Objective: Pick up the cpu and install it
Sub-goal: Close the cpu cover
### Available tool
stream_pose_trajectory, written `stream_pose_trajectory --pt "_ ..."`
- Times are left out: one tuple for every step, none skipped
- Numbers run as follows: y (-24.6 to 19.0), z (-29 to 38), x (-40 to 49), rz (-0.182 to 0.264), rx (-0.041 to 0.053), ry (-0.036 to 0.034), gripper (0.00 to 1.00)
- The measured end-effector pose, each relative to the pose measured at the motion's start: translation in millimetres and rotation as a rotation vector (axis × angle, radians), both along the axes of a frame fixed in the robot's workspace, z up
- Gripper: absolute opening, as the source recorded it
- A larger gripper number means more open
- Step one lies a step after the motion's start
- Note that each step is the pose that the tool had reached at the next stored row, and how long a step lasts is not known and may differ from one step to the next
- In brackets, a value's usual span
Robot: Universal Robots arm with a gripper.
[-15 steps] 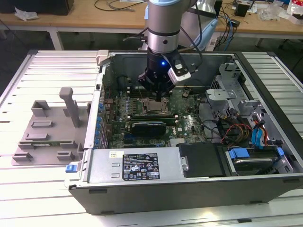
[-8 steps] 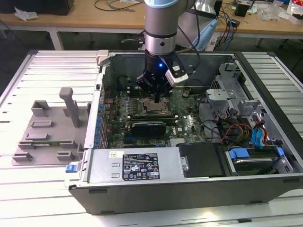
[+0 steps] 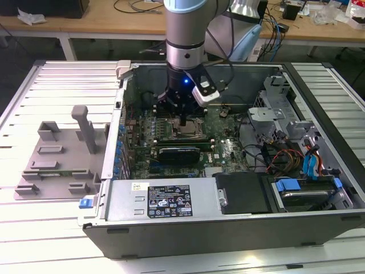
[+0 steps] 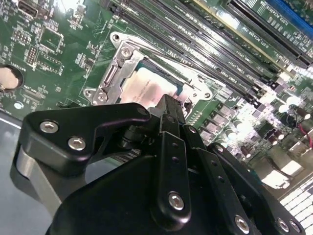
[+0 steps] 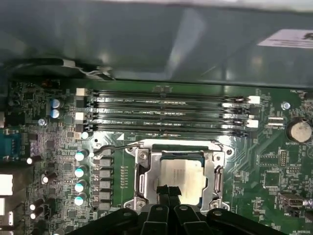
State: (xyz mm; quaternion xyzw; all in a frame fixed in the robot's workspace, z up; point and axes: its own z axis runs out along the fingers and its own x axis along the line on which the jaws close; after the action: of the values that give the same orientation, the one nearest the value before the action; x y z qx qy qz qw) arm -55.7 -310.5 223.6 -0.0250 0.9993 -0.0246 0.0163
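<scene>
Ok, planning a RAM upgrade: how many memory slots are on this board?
8 memory slots, 4 in the first wrist view: parallel, side by side, between the cpu and the case wall; the other 4 on the cpu's other side, out of that view.

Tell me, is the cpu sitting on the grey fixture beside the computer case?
No, the cpu lies in the socket frame on the motherboard, right by the gripper.

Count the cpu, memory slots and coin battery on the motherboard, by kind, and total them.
cpu: 1
memory slots: 8
coin battery: 1
Total: 10
</scene>
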Motion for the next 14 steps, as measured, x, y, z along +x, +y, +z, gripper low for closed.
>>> stream_pose_trajectory --pt "-0.2 -0.3 -0.5 0.011 0.0001 0.0 0.11" --pt "-0.3 -0.7 -1.4 0.017 0.0002 -0.0001 0.11" --pt "-0.3 -1.3 -4.4 0.022 0.0 -0.0001 0.11" --pt "-0.3 -2.5 -9.7 0.026 0.0001 0.0 0.11" --pt "-0.3 -3.9 -13.8 0.028 0.0 0.0 0.11" --pt "-0.4 -6.1 -16.7 0.032 0.0 0.0 0.11" --pt "-0.3 -7.2 -17.9 0.034 0.0001 -0.0001 0.11" --pt "-0.3 -9.1 -19.3 0.037 0.0 0.0 0.11" --pt "-0.3 -10.1 -19.4 0.039 0.0 0.0 0.11" --pt "-0.3 -10.9 -19.6 0.042 0.0 0.0 0.11" --pt "-0.3 -12.2 -19.8 0.045 0.0001 -0.0001 0.11" --pt "-0.3 -13.5 -19.9 0.05 0.0 0.0 0.11" --pt "-0.3 -13.8 -19.9 0.051 0.0 -0.0001 0.11" --pt "-0.3 -15.1 -19.9 0.053 0.0001 -0.0001 0.11"
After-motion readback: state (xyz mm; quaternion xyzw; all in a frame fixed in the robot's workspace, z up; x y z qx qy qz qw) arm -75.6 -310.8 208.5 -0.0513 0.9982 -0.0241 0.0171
